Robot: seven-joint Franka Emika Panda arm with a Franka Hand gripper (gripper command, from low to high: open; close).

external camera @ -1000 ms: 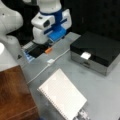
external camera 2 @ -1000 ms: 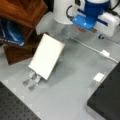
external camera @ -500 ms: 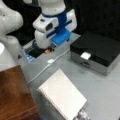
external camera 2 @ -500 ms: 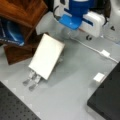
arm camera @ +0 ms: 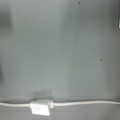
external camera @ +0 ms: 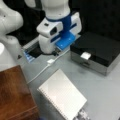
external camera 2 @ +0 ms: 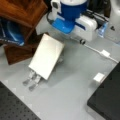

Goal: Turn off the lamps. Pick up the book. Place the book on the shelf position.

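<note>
One large flat white spiral-bound notebook (external camera: 62, 97) leans tilted on a small silver metal rack (external camera 2: 31, 80) on the grey table (external camera 2: 75, 95), beside the dark reddish-brown wooden block (external camera: 15, 97). Our hand (external camera: 56, 51) hovers well above the white cable switch (external camera: 50, 61); its jaws are fully open. We judge the notebook light, stiff, best held at a free edge.

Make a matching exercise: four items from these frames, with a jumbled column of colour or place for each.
Items:
1. the book
2. the shelf position
3. the inline cable switch
4. the silver box

Descriptions:
A. dark reddish-brown wood with a flat top
B. white, leaning tilted on a small metal rack
C. black top with a small white piece on it
D. small white block on a white cord, lying on the grey table well below the gripper

Pairs: 1-B, 2-A, 3-D, 4-C
</note>
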